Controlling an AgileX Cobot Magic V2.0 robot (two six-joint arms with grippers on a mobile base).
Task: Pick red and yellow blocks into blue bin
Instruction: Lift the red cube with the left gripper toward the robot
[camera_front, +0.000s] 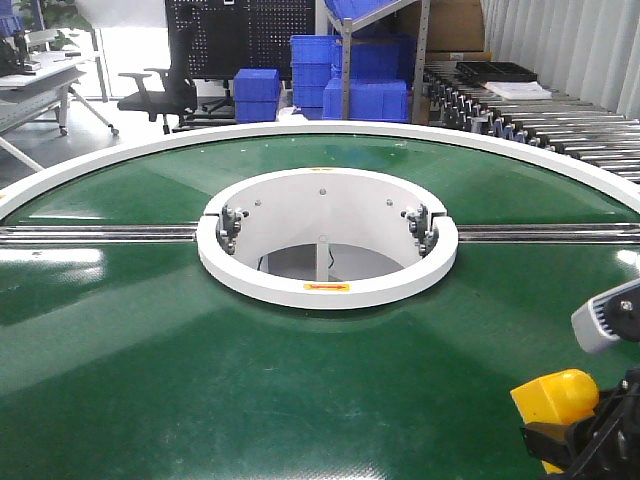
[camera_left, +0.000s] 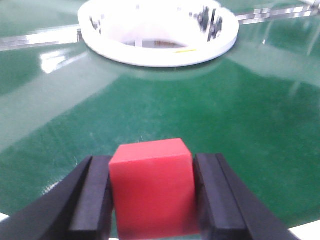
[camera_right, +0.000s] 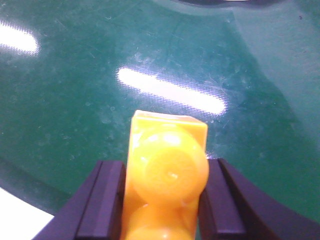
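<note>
I am looking at a glossy round green table with a white ring at its centre and ceiling lights glaring off it. Behind it stand stacked blue crates, an office chair and a roller conveyor. My left gripper is clamped on the red cube, which sits square between both pads. My right gripper grips the yellow brick by its long sides. The brick's long axis runs straight out ahead of the fingers, and its studs face the wrist camera.
</note>
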